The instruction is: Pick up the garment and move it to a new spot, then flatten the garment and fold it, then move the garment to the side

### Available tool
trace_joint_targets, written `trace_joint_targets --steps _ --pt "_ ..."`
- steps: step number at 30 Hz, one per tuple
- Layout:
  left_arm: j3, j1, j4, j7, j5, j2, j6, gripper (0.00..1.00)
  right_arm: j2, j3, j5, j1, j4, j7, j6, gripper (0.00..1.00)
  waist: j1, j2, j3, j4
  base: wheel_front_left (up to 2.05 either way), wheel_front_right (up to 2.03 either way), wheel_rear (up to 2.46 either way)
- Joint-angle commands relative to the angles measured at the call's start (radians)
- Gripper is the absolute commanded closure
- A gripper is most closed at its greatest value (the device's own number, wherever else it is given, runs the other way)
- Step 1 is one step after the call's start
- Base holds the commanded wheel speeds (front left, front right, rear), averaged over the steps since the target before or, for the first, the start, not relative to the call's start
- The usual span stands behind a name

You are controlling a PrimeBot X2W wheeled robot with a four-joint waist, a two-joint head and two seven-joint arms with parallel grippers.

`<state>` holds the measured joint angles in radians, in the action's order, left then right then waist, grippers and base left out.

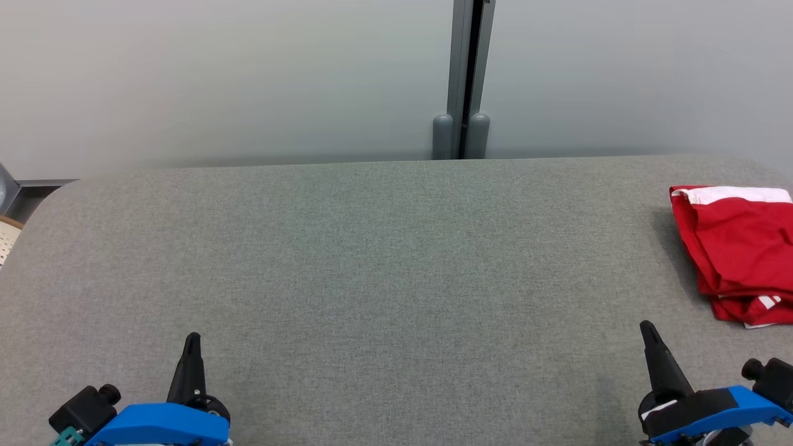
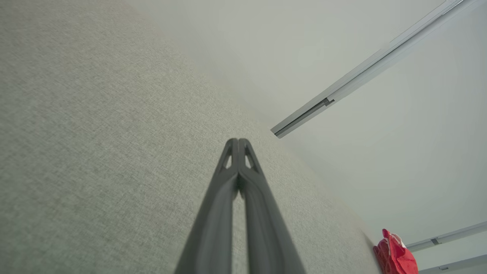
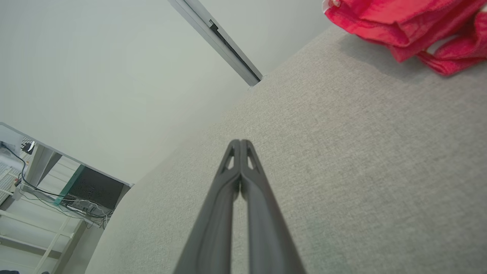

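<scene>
Red garment with white trim (image 1: 737, 248), loosely folded at the right edge of the grey cloth-covered desk (image 1: 372, 260); left gripper (image 1: 192, 341) and right gripper (image 1: 647, 328) rest at the front edge, jaws closed on nothing; a pick-up would best open the right jaws wide over every layer; no writing legible.

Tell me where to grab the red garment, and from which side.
Probably the near left corner of the red garment, where layered folds bunch up on the table. Come in low from the near side with the right gripper, the closer one; its fingers are shut, so open first.
</scene>
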<state>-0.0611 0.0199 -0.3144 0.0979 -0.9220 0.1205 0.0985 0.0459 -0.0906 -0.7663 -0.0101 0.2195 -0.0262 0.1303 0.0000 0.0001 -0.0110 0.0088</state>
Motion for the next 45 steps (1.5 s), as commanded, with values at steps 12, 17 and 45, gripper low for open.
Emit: trace_joint_targets --steps 12,17,45 --pt "0.044 0.042 0.028 -0.045 -0.148 -0.012 0.01 1.0 0.004 -0.008 -0.182 -0.043 -0.004 -0.02 0.0 1.0 0.0 -0.0001 0.001 -0.001 0.0 0.0 0.0" --pt "0.056 0.047 0.031 -0.06 -0.197 -0.017 0.012 1.0 0.004 -0.009 -0.242 -0.05 -0.001 -0.026 0.0 1.0 0.0 -0.0001 0.002 -0.002 0.0 0.0 0.0" --pt "0.112 0.07 0.05 -0.131 -0.422 -0.041 0.023 1.0 0.005 -0.016 -0.518 -0.075 0.011 -0.055 0.001 1.0 0.0 -0.0001 0.004 -0.004 0.0 0.0 0.0"
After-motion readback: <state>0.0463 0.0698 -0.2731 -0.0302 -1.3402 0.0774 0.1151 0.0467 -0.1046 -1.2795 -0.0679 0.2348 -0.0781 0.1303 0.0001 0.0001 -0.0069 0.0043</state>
